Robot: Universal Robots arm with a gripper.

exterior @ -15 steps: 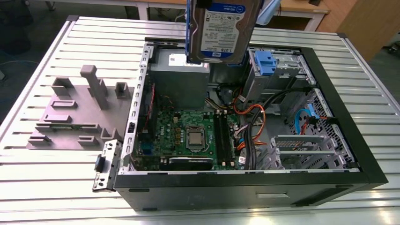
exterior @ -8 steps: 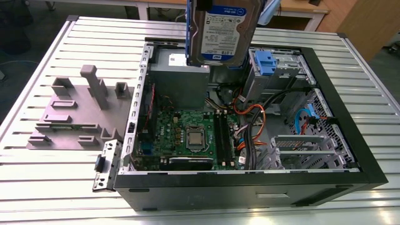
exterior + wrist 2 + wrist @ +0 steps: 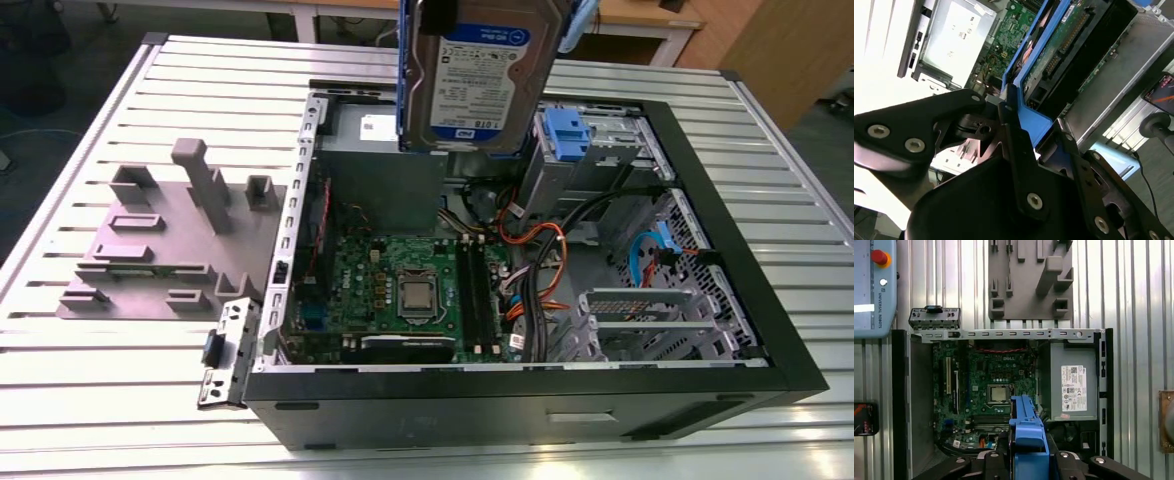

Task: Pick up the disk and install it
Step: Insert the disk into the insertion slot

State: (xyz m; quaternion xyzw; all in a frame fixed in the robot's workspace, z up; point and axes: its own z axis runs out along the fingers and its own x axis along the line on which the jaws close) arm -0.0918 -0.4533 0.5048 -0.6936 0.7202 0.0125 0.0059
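Observation:
The disk (image 3: 474,75), a silver drive with a white-and-blue label in a blue carrier frame, hangs upright in the air above the back of the open computer case (image 3: 534,385). It is just to the exterior view's left of the drive bay with its blue bracket (image 3: 567,135). In the second wrist view my gripper (image 3: 1036,127) is shut on the carrier's blue edge, with a black finger (image 3: 1011,130) pressed against it. The first wrist view looks down past the gripper (image 3: 1028,457) and the blue carrier (image 3: 1026,432) onto the motherboard (image 3: 989,385).
A grey stepped fixture (image 3: 167,240) lies on the slatted table at the exterior view's left of the case. A small metal panel (image 3: 227,350) leans at the case's near corner. Cables (image 3: 534,250) and a power supply (image 3: 1071,385) crowd the case's inside.

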